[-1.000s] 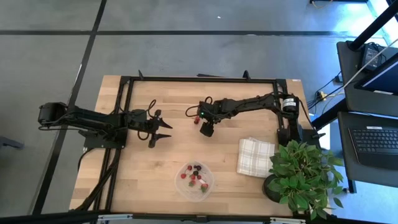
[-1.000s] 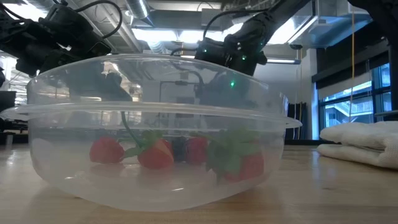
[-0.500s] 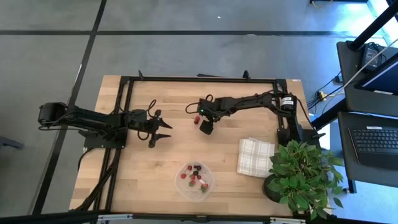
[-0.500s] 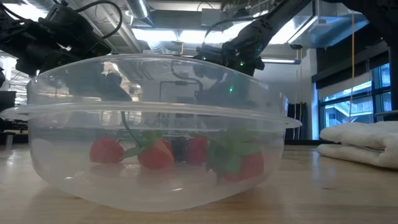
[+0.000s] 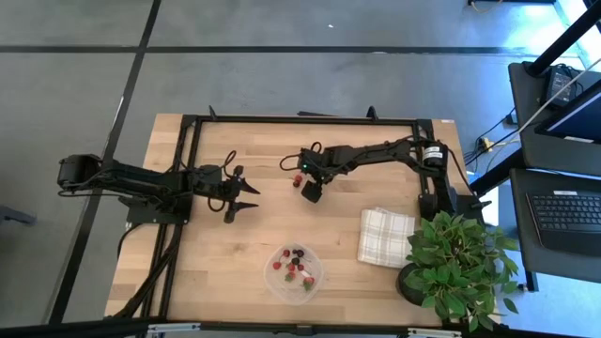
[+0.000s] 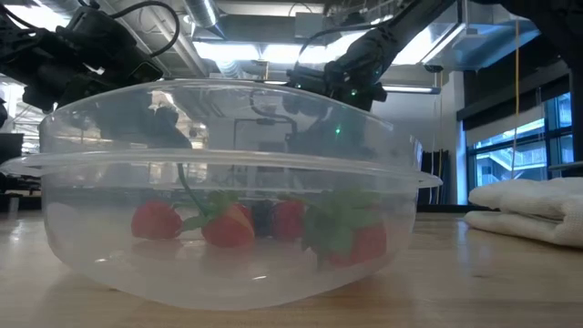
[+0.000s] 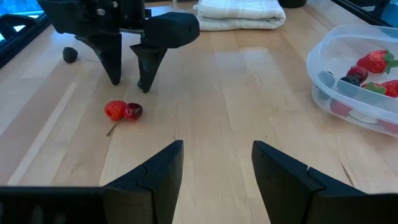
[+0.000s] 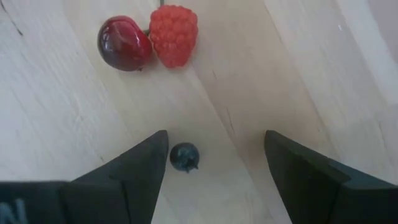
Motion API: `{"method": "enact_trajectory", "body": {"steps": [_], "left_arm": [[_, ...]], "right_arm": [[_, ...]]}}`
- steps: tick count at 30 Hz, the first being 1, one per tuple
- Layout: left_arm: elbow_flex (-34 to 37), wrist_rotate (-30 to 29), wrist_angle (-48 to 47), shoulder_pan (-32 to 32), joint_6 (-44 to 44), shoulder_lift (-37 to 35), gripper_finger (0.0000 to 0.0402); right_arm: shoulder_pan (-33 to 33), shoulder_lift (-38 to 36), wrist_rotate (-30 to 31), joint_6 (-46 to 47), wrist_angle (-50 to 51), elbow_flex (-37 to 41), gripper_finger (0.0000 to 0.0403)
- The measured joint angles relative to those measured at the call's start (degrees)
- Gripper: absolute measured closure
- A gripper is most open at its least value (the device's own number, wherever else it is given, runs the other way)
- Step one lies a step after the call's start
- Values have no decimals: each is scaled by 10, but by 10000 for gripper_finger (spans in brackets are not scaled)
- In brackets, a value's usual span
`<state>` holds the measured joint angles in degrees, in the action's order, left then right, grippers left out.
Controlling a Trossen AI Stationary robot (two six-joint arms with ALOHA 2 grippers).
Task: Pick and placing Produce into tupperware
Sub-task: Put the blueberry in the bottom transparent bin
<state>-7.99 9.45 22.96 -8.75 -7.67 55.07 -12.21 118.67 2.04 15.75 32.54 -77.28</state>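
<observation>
A: While several berries are sitting in the tupperware (image 5: 294, 270) at the worktop's (image 5: 235, 253) near edge, how far along are we getting?

B: We are judging most of it done. Four pieces are lying loose on the worktop: a raspberry (image 8: 173, 35) touching a cherry (image 8: 124, 43), a blueberry (image 8: 184, 156) nearby, and a blackberry farther off.

A: And our hands?

B: Our right hand (image 8: 214, 171) is hanging spread over the blueberry, pinching nothing. Our left hand (image 7: 216, 171) is waiting spread and empty, well apart from the tupperware.
</observation>
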Motion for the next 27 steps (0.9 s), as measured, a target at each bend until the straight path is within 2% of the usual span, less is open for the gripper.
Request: {"method": "enact_trajectory", "body": {"steps": [13,27], "left_arm": [[0,0,0,0,0,0,217],[0,0,0,0,0,0,217]], "right_arm": [[6,0,-2,4,9,1,141],[6,0,-7,4,9,3,275]]}}
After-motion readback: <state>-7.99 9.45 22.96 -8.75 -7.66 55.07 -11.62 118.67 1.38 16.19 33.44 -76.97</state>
